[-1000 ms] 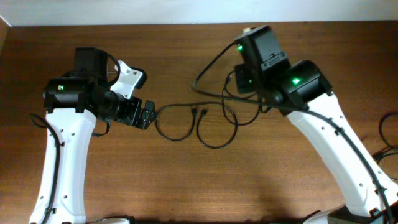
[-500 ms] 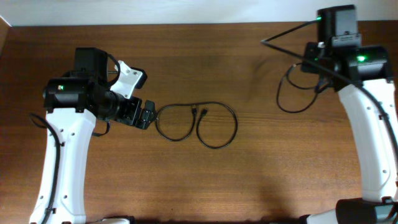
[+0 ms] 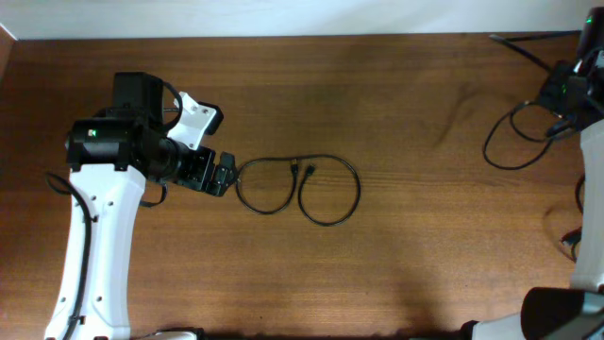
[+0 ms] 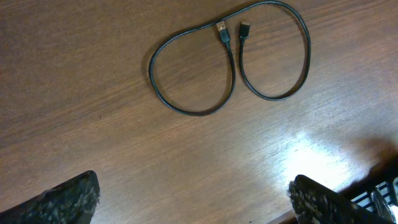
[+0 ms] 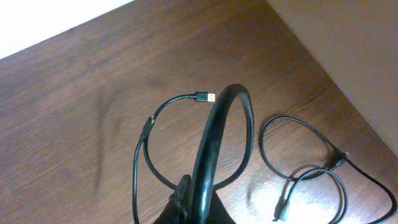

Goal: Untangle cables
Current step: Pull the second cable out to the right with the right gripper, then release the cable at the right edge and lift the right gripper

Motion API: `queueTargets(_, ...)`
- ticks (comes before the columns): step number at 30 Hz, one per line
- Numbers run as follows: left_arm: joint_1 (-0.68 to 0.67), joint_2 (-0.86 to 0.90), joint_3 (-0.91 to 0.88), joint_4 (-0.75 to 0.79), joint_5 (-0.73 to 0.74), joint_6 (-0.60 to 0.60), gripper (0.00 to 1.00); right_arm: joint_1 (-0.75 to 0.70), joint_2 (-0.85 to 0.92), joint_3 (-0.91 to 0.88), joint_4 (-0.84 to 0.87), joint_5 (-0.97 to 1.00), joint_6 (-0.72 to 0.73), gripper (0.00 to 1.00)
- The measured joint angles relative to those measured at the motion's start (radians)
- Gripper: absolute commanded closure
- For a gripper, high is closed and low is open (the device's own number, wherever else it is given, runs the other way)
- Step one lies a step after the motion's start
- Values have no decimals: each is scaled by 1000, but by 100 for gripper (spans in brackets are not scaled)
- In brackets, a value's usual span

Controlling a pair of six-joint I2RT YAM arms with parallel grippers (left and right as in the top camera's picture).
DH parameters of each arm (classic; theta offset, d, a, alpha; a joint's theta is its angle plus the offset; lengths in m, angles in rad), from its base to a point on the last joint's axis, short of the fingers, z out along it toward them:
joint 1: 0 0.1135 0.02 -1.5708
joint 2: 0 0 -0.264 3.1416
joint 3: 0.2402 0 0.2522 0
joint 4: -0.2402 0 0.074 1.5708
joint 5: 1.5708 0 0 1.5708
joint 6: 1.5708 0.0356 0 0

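Brown wood desk (image 3: pixel 396 274). One cable (image 4: pixel 231 65) is laid in two loops at desk ctr, well below the left gripper (image 3: pixel 223 176), jaws spread wide, empty. A second cable (image 5: pixel 186 97) is looped near the right edge by the right gripper (image 3: pixel 564 104), jaws shut on it; prob. kept apart so cords don't cross.

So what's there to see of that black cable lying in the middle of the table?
The cable is a thin black cord, rubbery-looking, lying flat on the wooden table in two loose loops side by side. Its two small metal-tipped plugs nearly meet between the loops. No other cord touches it. The left gripper, open, hovers well above the loops without touching.
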Motion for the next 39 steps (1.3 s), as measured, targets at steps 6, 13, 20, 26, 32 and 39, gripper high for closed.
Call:
queueTargets(6, 0, 0, 0, 0, 0, 0, 1, -83, 109, 2, 11, 0, 4, 96)
queueTargets(13, 0, 0, 0, 0, 0, 0, 1, -169, 238, 2, 12, -6, 49, 96)
queueTargets(20, 0, 0, 0, 0, 0, 0, 1, -195, 339, 2, 11, -58, 66, 96)
queueTargets(26, 0, 0, 0, 0, 0, 0, 1, -195, 371, -32, 35, -84, 68, 96)
queueTargets(32, 0, 0, 0, 0, 0, 0, 1, -195, 373, -85, 53, -108, 69, 82)
queueTargets(39, 0, 0, 0, 0, 0, 0, 1, -195, 373, -87, 24, -126, 70, 43)
